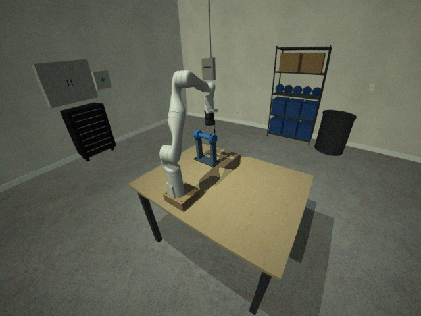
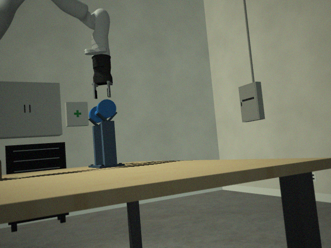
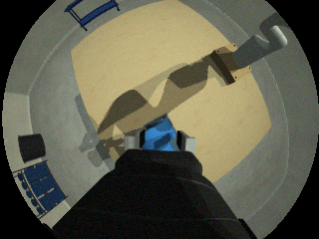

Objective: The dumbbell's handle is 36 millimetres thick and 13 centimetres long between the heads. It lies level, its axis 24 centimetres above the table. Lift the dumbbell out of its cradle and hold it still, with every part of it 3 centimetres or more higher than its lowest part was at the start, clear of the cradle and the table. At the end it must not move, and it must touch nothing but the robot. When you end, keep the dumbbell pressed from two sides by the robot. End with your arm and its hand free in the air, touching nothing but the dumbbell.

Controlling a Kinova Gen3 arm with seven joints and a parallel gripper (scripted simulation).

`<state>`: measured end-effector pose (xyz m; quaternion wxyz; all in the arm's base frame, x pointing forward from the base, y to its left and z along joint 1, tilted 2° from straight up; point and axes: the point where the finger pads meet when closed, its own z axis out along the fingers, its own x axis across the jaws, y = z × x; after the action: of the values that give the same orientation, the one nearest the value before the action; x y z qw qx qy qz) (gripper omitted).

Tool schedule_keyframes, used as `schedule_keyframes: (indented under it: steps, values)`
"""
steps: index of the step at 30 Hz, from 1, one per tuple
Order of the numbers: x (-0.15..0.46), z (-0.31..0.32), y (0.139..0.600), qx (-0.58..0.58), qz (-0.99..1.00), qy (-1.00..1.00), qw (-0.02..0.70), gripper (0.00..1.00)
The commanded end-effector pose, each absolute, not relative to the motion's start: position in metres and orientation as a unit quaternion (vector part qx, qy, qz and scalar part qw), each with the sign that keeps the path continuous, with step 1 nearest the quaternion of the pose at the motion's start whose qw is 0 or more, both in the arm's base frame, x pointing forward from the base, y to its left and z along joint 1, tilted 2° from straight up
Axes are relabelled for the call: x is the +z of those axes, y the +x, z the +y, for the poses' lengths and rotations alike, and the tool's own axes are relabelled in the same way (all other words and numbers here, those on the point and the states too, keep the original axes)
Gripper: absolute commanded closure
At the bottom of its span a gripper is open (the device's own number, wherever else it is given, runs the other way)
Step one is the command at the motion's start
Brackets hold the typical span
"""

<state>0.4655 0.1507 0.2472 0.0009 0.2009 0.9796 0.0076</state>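
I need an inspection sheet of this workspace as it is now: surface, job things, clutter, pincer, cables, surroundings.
Surface: wooden table, arm's shadow across it.
Job's things: blue dumbbell lies level in its blue cradle, untouched.
Clutter: nothing seen on the table besides the arm's base block.
Pincer: pincer open, empty, pointing down just above the dumbbell, not touching.
Cables: conduit down to a wall box.
Surroundings: shelf rack, dark bin, drawer chest, wall cabinet.

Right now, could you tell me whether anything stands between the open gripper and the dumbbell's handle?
Nothing visible does. The gripper hangs open just above the dumbbell, which rests in its cradle; only open air shows between the fingers and the handle.
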Motion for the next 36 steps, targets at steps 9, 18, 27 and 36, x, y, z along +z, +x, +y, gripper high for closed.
schedule_keyframes:
  steps: [9, 18, 27, 36]
  values:
    - [0.269, 0.199, 0.468, 0.011, 0.999, 0.04, 0.001, 0.0]
    - [0.277, 0.216, 0.467, 0.013, 1.0, -0.02, 0.002, 0.0]
    - [0.283, 0.228, 0.467, 0.015, 0.998, -0.059, 0.003, 0.0]
    - [0.285, 0.231, 0.466, 0.015, 0.998, -0.069, 0.003, 0.0]
